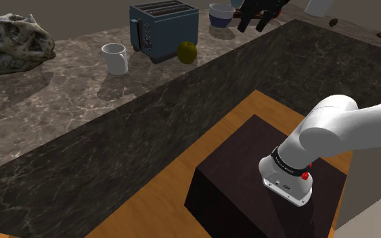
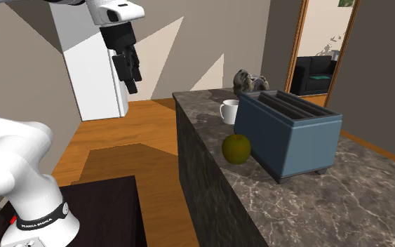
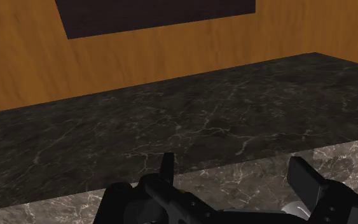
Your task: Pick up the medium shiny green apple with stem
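A shiny green apple (image 1: 187,52) sits on the marble counter (image 1: 60,101), close against the blue-grey toaster (image 1: 163,30). The second exterior view shows the apple (image 2: 236,148) near the counter's edge, just in front of the toaster (image 2: 290,133). My black gripper (image 1: 252,26) hangs high in the air, well off toward the shoulder view's right of the apple. In the second exterior view the gripper (image 2: 132,83) is up beside the counter (image 2: 308,210), over the wooden floor. In the wrist view the gripper (image 3: 237,175) is open, with nothing between its fingers (image 3: 308,178).
A white mug (image 1: 115,58) stands on the toaster's other side, with a skull (image 1: 9,44) further along. A bowl (image 1: 221,13) sits near the gripper. The dark stand (image 1: 263,182) is on the wooden floor (image 1: 162,196) below the counter's dark side wall.
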